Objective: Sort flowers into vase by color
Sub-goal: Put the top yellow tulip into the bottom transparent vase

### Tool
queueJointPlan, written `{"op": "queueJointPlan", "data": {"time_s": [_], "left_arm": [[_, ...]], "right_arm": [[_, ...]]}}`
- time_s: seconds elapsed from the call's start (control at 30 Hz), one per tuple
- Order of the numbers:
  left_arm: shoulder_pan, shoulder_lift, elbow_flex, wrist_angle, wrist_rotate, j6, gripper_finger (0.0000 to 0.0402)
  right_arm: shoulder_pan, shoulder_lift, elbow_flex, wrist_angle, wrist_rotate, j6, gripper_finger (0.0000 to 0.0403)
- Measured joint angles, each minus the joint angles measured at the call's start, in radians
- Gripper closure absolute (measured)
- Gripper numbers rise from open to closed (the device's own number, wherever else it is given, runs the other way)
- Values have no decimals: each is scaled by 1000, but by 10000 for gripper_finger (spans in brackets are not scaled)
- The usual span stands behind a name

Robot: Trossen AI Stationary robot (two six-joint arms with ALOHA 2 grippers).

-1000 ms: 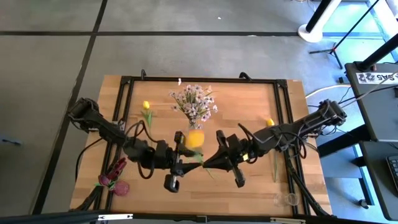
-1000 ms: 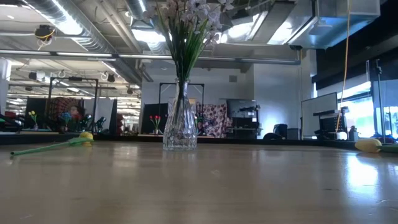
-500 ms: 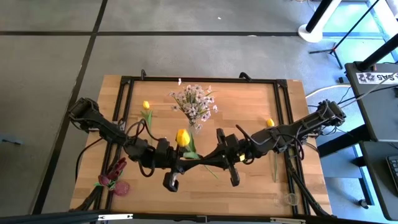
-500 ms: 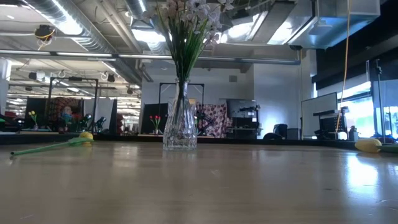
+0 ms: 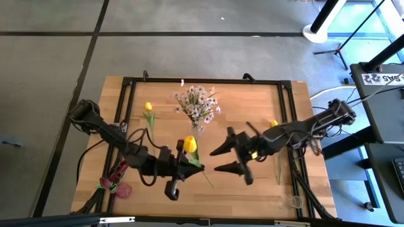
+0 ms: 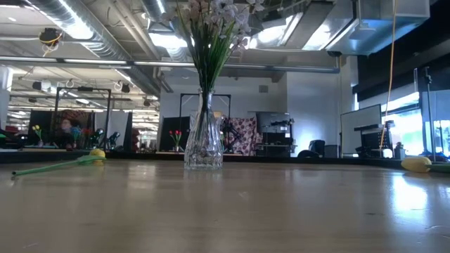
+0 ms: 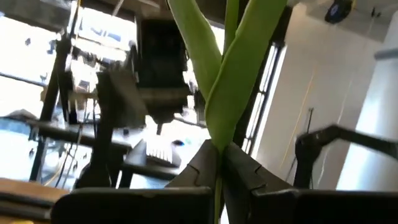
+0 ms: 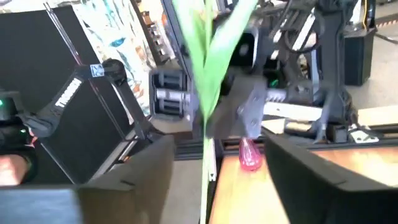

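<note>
One yellow tulip [image 5: 189, 144] is pinched by the left gripper [image 5: 184, 168] (right gripper [image 5: 219, 160] spread, just beside).

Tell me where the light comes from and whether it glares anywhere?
Low view: bright ceiling lights behind the vase leave it backlit, and the tabletop shows a pale sheen at right. Left wrist view: the background behind the tulip washes out white. High view: even light, no harsh glare.

Wooden table top [image 5: 246, 107] bordered by a black metal frame [image 5: 202, 81], standing on a grey floor [image 5: 189, 38] crossed by dark lines. To the right, a black stand [image 5: 379, 94] and a white post base [image 5: 323, 25]; overhead ducts [image 6: 77, 21] in the low view.
</note>
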Motion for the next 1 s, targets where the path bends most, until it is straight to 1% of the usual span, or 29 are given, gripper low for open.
{"op": "queueJointPlan", "data": {"time_s": [0.1, 0.17, 0.23, 0.33, 0.57, 0.8, 0.9, 1.0], "left_arm": [[-8, 0, 0, -64, 0, -42, 398], [-7, 0, 0, -119, 0, -79, 398], [-5, 0, 0, -162, -1, -109, 398], [-5, 0, 0, -193, -6, -133, 398], [-10, 0, 0, -281, -15, -158, 398], [-10, 0, 0, -287, -33, -160, 397], [-10, 0, 0, -286, -39, -159, 396], [-10, 0, 0, -286, -67, -159, 396]], "right_arm": [[0, -36, 0, -12, 1, -28, 112], [-10, -45, 1, 7, 9, -56, 91], [-20, -45, 1, 8, 9, -71, 81], [-33, -26, 1, 14, 20, -70, 79], [-39, 64, 0, 130, -36, -48, 99], [-39, 117, -1, 237, -70, -49, 124], [-41, 135, 0, 237, -70, -49, 148], [-47, 143, 0, 235, -89, -49, 192]]}}
